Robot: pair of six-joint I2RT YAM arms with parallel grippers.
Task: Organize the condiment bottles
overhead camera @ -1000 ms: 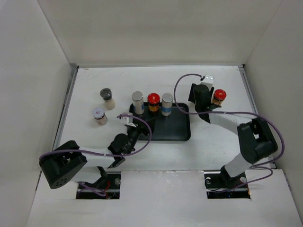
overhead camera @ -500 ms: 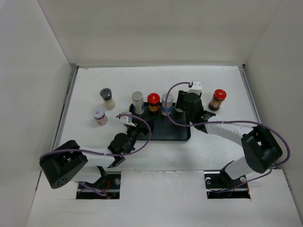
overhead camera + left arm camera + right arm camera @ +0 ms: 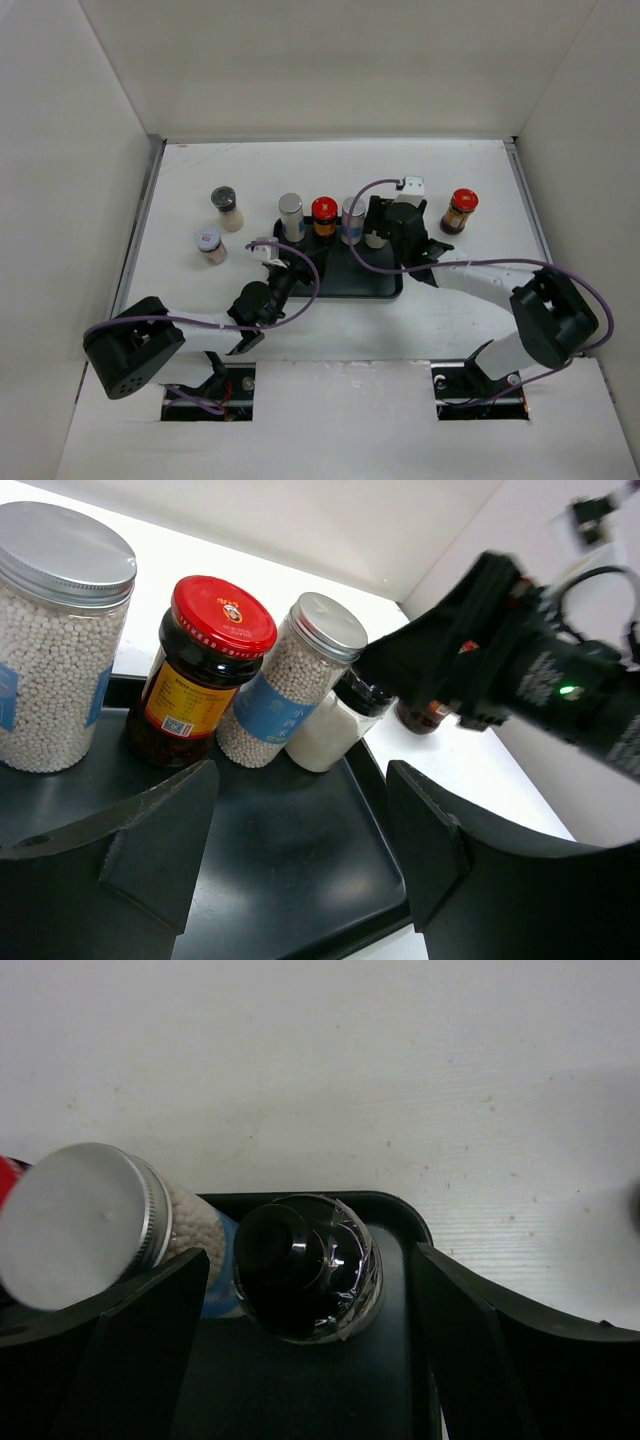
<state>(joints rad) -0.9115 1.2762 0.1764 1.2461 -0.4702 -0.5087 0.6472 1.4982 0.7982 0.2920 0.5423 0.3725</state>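
The right tool [image 3: 310,1260] has its two black fingers standing wide apart, one on each side of the small white jar with the glossy black cap [image 3: 305,1285]. Neither finger touches it, so the tool is open and gripping nothing. The jar stands upright on its own at the far right corner of the flat black rectangular tray [image 3: 360,278], just right of the silver-capped jar of pale beads with a blue label [image 3: 85,1220].

This reads as the set-down step, right at the letting-go. The next move, I'd say, calls for a straight lift clear, because that neighbour sits very close and a sideways drift could tip either jar. After that, the likely target is the red-capped brown jar [image 3: 461,210], out on the white desk [image 3: 250,170] to the right of the tray.

The right arm reaches from its near-right base far and leftward. Its forearm is low over the desk and its wrist is pitched down above the tray corner.

Further left along the tray's far edge stand a red-capped dark sauce jar [image 3: 323,214] and a taller silver-capped jar [image 3: 290,215]. Off the tray to the left are a dark-grey-capped pale jar [image 3: 226,208] and a white-capped jar [image 3: 209,245], both not yet collected.

The left tool [image 3: 300,780] hovers low over the tray's near left part. Its fingers are apart and empty, aimed at the row.
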